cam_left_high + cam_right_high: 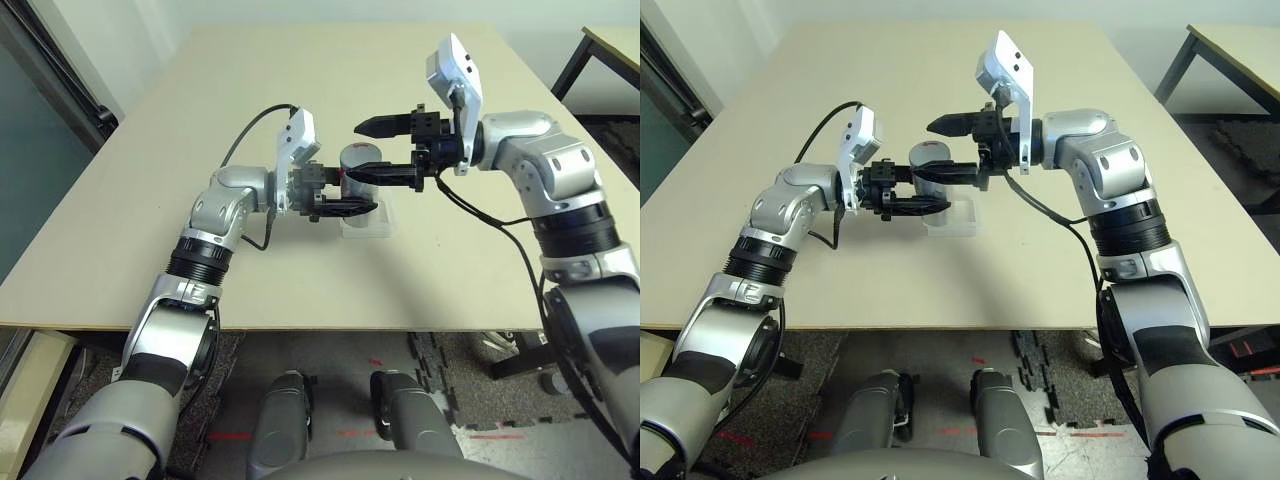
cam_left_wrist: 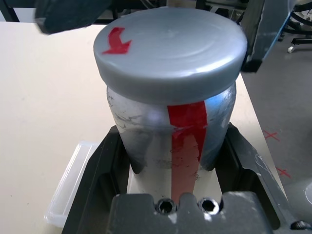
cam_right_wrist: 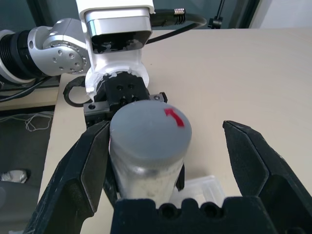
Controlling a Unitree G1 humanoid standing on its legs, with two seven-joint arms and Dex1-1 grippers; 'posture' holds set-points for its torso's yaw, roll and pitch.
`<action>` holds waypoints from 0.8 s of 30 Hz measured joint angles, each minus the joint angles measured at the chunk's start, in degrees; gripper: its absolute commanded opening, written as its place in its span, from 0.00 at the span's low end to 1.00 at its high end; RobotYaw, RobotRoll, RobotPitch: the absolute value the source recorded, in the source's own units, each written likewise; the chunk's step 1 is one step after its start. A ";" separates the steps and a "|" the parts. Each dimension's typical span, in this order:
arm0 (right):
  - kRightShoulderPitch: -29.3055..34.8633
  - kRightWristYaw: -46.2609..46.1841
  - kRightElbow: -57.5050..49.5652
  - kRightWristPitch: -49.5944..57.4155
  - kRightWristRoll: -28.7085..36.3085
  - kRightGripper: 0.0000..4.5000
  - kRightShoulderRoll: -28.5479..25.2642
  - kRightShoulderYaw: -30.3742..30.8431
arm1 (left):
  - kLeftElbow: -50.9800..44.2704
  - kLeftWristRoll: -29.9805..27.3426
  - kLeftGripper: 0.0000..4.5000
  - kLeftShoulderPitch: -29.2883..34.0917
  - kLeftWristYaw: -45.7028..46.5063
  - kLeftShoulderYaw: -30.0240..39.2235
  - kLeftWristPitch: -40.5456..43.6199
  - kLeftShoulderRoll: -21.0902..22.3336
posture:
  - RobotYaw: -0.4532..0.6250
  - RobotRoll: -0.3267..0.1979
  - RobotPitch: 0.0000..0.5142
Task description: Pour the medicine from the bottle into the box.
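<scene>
Bottle [image 2: 170,122] clamped upright in left end effector [image 1: 335,195], above box [image 1: 368,222] | right end effector [image 1: 385,150] spread around cap [image 3: 150,130] | cap probably best gripped squarely before twisting.

Table [image 1: 150,180]: beige top, plain, square front edge. 1 second table [image 1: 605,45] at far right, same beige top, black leg [image 1: 570,65] visible.

Floor below front edge: dark interlocking mats [image 1: 450,355] with jigsaw edges, grey carpet beside them. Red tape marks [image 1: 232,436] on the floor; red cross marks [image 2: 271,135] also on the grey floor in the left wrist view.

Left side: dark panel [image 1: 30,140] with a black frame strip [image 1: 60,70]. White wall [image 1: 110,30] behind.

Cords [image 3: 19,122] lying on the floor by the table edge, right wrist view.
</scene>
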 measured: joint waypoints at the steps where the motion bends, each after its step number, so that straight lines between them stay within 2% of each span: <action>1: 0.24 0.00 -0.03 0.05 0.13 1.00 -0.42 -0.02 | 0.00 0.00 0.59 0.00 0.04 0.02 0.00 0.01 | 0.39 0.62 0.20; 8: 0.91 -2.54 2.42 0.16 -0.90 1.00 -3.45 -3.04 | -0.85 -0.13 0.59 0.73 -1.30 0.42 -0.20 0.62 | 0.39 0.62 0.19; 20: 0.93 -2.49 3.48 0.13 -1.62 1.00 -3.73 -3.80 | -1.20 -0.13 0.59 1.10 -1.61 0.14 -0.20 0.58 | 0.39 0.62 0.19; 24: 2.51 -1.41 3.96 0.21 -2.15 1.00 -6.90 -3.80 | -1.06 -0.12 0.59 1.10 -1.61 0.14 -0.52 0.77 | 0.39 0.62 0.19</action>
